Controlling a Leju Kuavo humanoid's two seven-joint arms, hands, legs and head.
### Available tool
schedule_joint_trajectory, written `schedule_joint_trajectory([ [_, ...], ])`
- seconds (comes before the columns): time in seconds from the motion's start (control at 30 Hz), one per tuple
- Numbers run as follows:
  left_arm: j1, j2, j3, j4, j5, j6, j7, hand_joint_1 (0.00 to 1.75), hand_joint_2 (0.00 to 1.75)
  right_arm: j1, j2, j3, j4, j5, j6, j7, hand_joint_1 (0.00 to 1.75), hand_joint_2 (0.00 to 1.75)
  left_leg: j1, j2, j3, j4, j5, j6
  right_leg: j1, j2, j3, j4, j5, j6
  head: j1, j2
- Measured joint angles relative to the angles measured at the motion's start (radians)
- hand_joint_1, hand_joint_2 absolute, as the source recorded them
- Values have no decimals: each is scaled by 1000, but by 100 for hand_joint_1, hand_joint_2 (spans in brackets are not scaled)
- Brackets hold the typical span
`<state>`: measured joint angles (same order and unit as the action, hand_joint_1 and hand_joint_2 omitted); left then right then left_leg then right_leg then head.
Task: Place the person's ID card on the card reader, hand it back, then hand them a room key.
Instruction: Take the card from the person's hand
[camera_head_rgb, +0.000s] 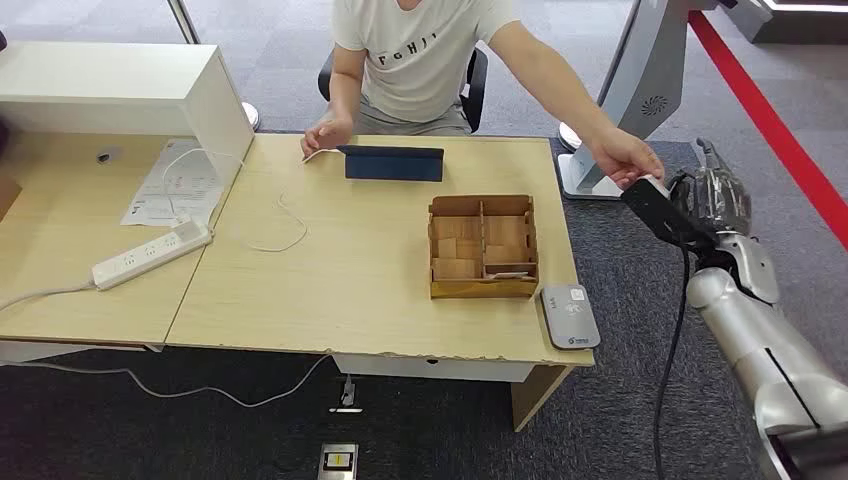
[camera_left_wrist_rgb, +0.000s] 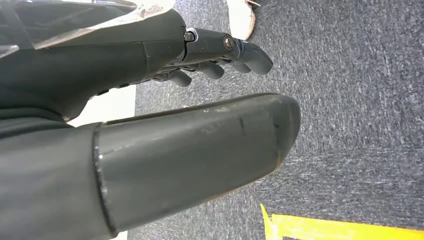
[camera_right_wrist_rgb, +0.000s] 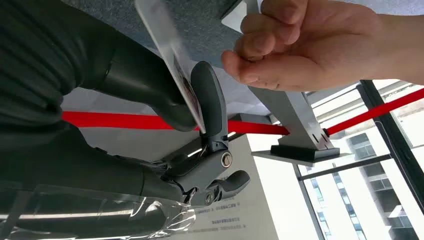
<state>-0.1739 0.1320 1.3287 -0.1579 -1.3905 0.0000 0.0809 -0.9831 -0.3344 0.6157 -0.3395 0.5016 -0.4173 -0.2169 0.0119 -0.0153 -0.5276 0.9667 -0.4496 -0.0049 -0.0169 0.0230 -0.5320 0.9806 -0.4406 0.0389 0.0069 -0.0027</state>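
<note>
The person's white T-shirt (camera_head_rgb: 420, 55) is showing dark letters across the chest, reading roughly "FGHJI", though the last strokes are unclear. A sheet of paper (camera_head_rgb: 172, 185) lying on the left desk is carrying printed lines and a diagram too small to read. The grey card reader (camera_head_rgb: 570, 315) is showing a small round mark that cannot be made out. The white wall (camera_right_wrist_rgb: 225, 212) in the right wrist view is bearing faint, illegible lines of small print.

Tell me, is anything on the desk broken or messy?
Yes. The desk's front edge looks chipped and ragged. A white cable lies in a loose loop on the desk. The wooden box and card reader sit neatly.
</note>
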Motion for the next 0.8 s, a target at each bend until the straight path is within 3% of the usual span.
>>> schedule_joint_trajectory([
  [0.33, 0, -4, 0, 0, 6, 5, 0, 0, 0, 39, 1, -1, -3, -24, -21, -67, 175, 175, 0, 0, 0, 0, 0, 0, 0, 0, 0, 0, 0, 0, 0, 0],
  [0.8, 0, -6, 0, 0, -8, -3, -26, 0, 0, 255, -10, -6, -67, -35, -95, -103, 175, 175, 0, 0, 0, 0, 0, 0, 0, 0, 0, 0, 0, 0, 0, 0],
])
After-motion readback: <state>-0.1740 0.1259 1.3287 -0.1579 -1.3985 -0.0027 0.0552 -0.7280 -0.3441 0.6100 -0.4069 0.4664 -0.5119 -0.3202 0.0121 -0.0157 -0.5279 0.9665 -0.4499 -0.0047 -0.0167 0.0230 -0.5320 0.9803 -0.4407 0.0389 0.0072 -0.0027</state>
